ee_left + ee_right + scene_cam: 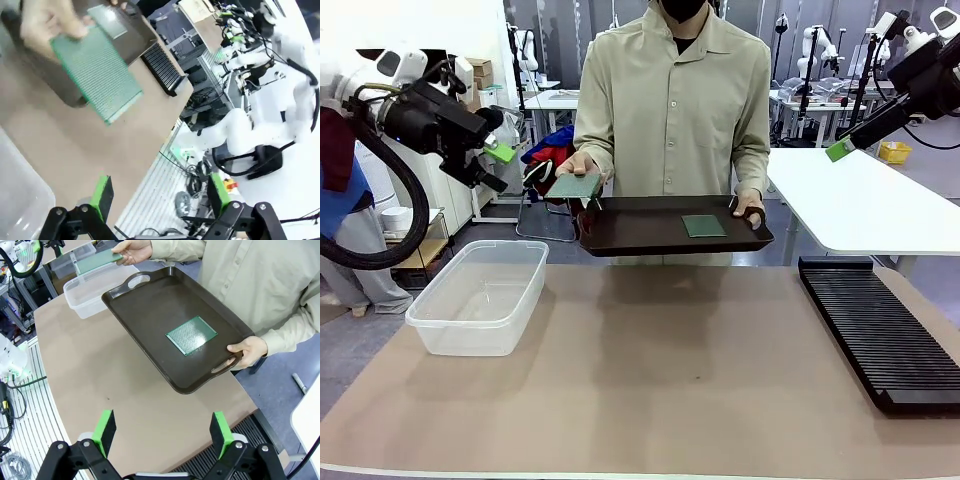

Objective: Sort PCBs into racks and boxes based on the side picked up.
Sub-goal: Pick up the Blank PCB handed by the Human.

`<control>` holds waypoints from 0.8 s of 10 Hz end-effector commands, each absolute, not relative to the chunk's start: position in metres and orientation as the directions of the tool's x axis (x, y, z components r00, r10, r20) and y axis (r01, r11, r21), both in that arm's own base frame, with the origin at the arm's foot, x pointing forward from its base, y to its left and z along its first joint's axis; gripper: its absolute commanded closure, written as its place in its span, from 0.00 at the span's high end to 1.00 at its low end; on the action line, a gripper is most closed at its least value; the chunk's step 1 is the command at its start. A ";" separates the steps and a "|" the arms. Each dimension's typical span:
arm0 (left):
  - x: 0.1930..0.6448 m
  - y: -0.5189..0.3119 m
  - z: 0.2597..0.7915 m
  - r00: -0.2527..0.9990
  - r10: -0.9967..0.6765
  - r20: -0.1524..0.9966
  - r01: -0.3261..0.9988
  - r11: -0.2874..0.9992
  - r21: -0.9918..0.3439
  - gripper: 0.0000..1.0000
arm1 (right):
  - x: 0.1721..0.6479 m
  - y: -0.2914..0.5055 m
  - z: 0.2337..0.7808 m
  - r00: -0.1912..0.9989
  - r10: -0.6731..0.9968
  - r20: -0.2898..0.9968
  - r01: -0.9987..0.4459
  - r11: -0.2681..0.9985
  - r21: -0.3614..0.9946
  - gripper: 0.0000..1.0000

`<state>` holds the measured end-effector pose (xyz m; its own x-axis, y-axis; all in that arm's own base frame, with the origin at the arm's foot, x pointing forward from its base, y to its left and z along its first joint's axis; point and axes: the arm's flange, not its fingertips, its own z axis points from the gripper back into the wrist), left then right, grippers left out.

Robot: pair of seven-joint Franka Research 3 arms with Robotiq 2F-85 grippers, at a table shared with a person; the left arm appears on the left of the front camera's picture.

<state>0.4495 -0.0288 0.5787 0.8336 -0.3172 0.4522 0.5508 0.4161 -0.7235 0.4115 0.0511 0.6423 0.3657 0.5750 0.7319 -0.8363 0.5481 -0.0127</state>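
A person at the far side holds a dark brown tray (650, 240) above the table with one hand. One green PCB (703, 226) lies flat on it, clear in the right wrist view (191, 335). The other hand holds a second PCB (575, 185) out over the tray's left end, toward my left gripper (498, 167). That PCB (95, 75) is well ahead of the left gripper (160, 192), which is open and empty. My right gripper (840, 150) hangs high at the right, open (162, 432). The clear box (480, 295) stands left, the black rack (880, 330) right.
A brown mat (660, 380) covers the table between box and rack. A white table (870, 200) stands behind at the right. The person's torso is close behind the tray. The box (92, 295) lies beyond the tray in the right wrist view.
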 end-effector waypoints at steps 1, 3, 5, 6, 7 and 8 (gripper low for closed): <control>0.437 -0.035 0.591 0.791 -0.334 0.512 0.611 0.406 -0.680 1.00 | 0.412 0.052 0.641 0.362 0.571 0.737 -0.837 0.547 -0.012 1.00; 0.437 -0.035 0.591 0.791 -0.334 0.512 0.611 0.406 -0.680 1.00 | 0.412 0.052 0.641 0.362 0.571 0.737 -0.837 0.547 -0.012 1.00; 0.469 -0.035 0.577 0.865 -0.179 0.468 0.498 0.409 -0.764 1.00 | 0.412 0.052 0.641 0.362 0.571 0.737 -0.837 0.547 -0.012 1.00; 0.488 -0.034 0.570 0.907 -0.021 0.420 0.401 0.348 -0.848 1.00 | 0.412 0.052 0.641 0.362 0.571 0.737 -0.837 0.547 -0.012 1.00; 0.500 -0.031 0.564 0.933 0.084 0.351 0.309 0.318 -0.897 1.00 | 0.412 0.052 0.641 0.362 0.571 0.737 -0.837 0.547 -0.012 1.00; 0.512 -0.025 0.556 0.934 0.173 0.314 0.253 0.301 -0.919 1.00 | 0.412 0.052 0.641 0.362 0.571 0.737 -0.837 0.547 -0.012 1.00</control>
